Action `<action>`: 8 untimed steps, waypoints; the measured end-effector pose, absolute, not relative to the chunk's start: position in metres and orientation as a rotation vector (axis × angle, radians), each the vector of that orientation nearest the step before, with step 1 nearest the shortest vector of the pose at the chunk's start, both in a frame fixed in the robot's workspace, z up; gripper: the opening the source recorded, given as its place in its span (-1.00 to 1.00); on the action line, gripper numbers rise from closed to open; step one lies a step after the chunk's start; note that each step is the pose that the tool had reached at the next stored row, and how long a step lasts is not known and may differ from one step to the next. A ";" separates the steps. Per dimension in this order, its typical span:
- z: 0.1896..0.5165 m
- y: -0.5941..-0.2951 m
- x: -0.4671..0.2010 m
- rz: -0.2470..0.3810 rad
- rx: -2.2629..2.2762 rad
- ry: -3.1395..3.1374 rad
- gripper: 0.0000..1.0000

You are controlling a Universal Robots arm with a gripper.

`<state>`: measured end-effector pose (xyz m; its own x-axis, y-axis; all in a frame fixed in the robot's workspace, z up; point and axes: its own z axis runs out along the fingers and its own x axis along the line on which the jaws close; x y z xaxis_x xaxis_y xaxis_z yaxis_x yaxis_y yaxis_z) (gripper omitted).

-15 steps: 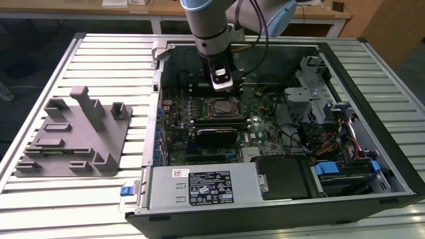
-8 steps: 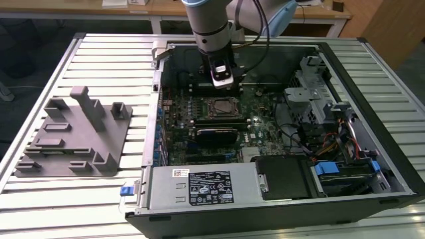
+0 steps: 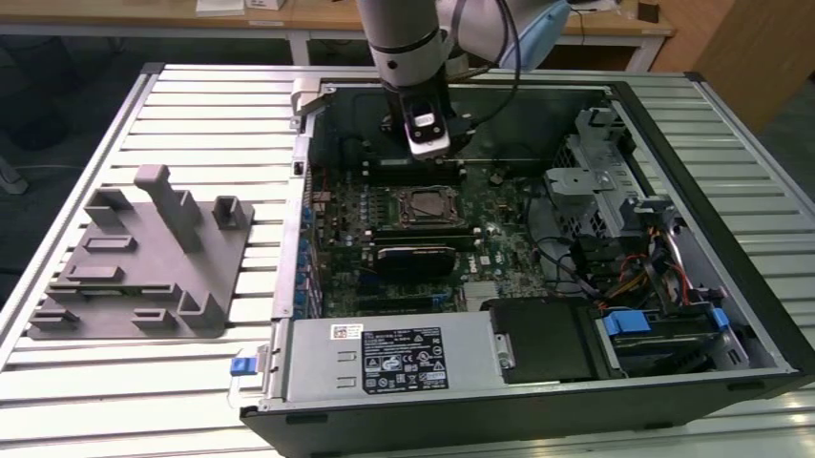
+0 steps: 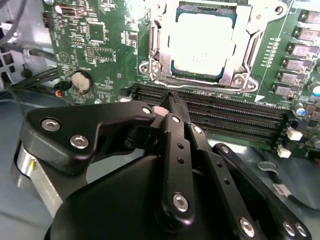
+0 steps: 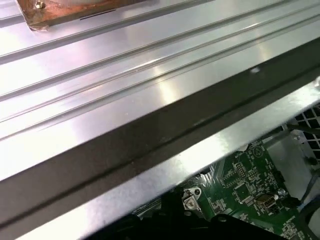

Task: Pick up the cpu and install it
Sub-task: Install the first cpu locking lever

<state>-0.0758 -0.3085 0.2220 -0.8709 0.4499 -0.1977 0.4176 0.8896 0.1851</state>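
End effector closed, empty, above memory slots; second wrist view shows cpu seated in socket.

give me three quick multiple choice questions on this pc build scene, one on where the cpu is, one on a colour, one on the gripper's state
1. Where is the cpu?
A. on the grey fixture tray
B. seated in the motherboard socket
C. between the gripper's fingers

2. What colour is the fixture tray beside the computer case?
A. grey
B. blue
C. red

3. How is the gripper?
A. clamped on the cpu
B. spread wide open
C. shut, holding nothing

Answers:
1. B, in the second wrist view the silver-topped chip lies inside the metal socket frame on the green board.
2. A, in the exterior view the tray on the slatted table is plain grey.
3. C, in the second wrist view the black fingers meet at their tips with nothing between them, above the memory slots.
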 end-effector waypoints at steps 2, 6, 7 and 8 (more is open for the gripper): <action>0.225 -0.309 -0.076 0.200 0.658 2.822 -0.79; 0.225 -0.309 -0.076 0.200 0.657 2.822 -0.79; 0.225 -0.309 -0.076 0.200 0.657 2.822 -0.79; 0.225 -0.309 -0.076 0.200 0.657 2.822 -0.79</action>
<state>-0.0758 -0.3085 0.2254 -0.8709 0.4499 -0.1977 0.4176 0.8896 0.1851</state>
